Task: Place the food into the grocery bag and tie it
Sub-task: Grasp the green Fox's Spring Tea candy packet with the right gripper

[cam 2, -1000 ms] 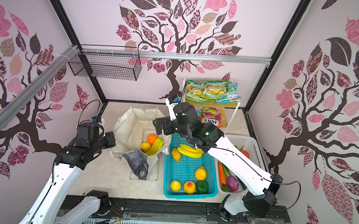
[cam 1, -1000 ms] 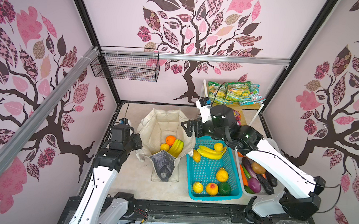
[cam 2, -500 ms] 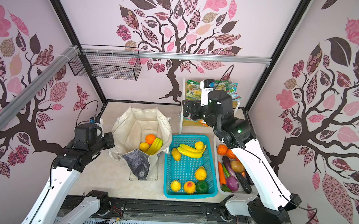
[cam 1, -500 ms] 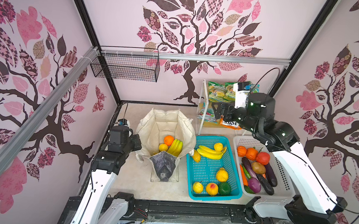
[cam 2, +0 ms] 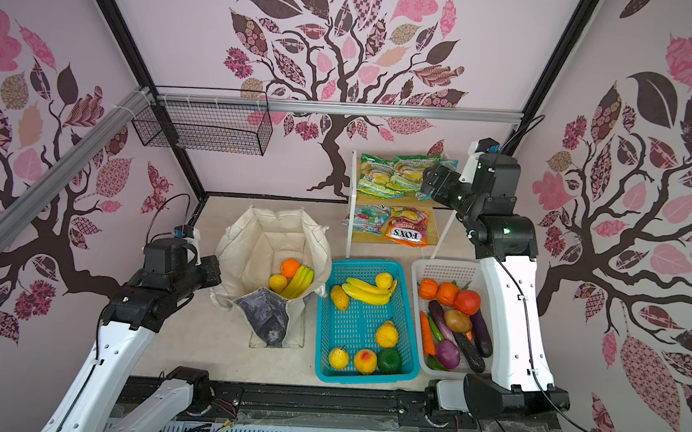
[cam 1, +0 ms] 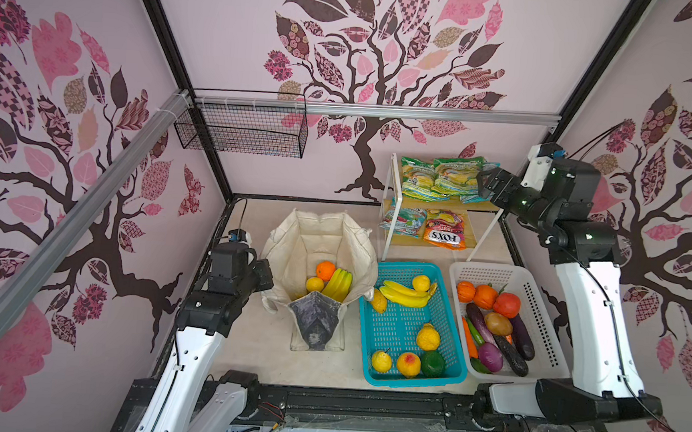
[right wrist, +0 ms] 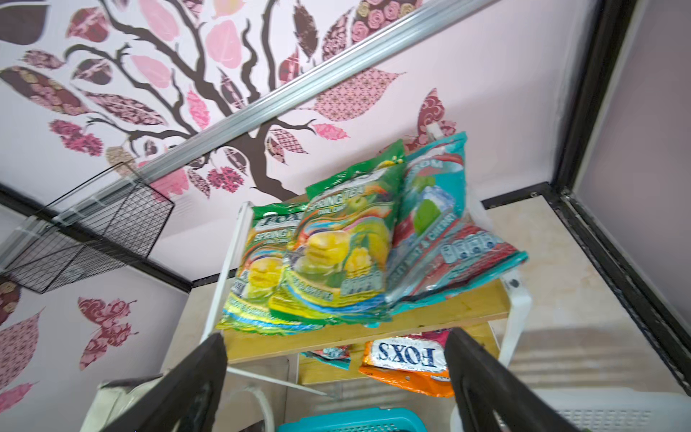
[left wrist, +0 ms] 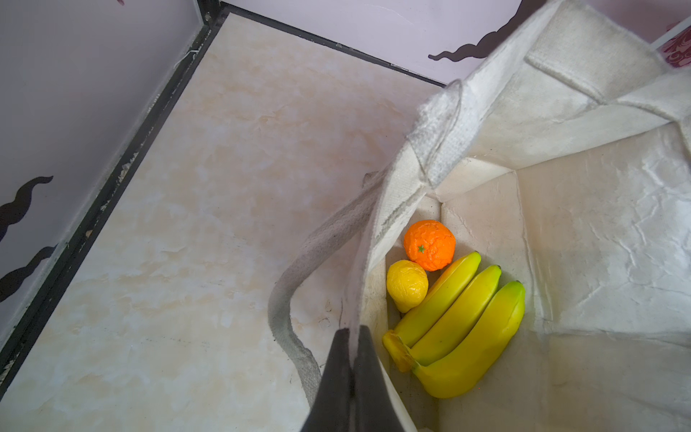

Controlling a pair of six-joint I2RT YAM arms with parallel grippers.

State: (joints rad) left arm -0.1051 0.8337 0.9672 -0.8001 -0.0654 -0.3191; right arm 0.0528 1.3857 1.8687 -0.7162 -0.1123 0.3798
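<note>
The off-white grocery bag (cam 1: 320,236) stands open at the middle left. An orange (left wrist: 430,245), a yellow lemon (left wrist: 407,284) and a banana bunch (left wrist: 460,325) lie on its bottom. My left gripper (left wrist: 351,331) is shut on the bag's left rim, pinching the cloth beside a strap. My right gripper (right wrist: 336,334) is raised at the back right, open and empty. It faces the green FOX'S packets (right wrist: 329,254) and a teal packet (right wrist: 433,224) on the rack's top shelf. In both top views its jaws (cam 1: 484,183) stand just right of the packets (cam 2: 397,172).
The white rack (cam 1: 390,212) holds an orange FOX'S packet (cam 1: 445,232) on its lower shelf. A teal basket (cam 1: 412,380) of fruit and a white basket (cam 1: 537,314) of vegetables stand right of the bag. A wire basket (cam 1: 242,128) hangs on the back rail.
My right arm swung from above the bag and teal basket up and back to the shelf, staying open. The left gripper kept its hold on the bag.
</note>
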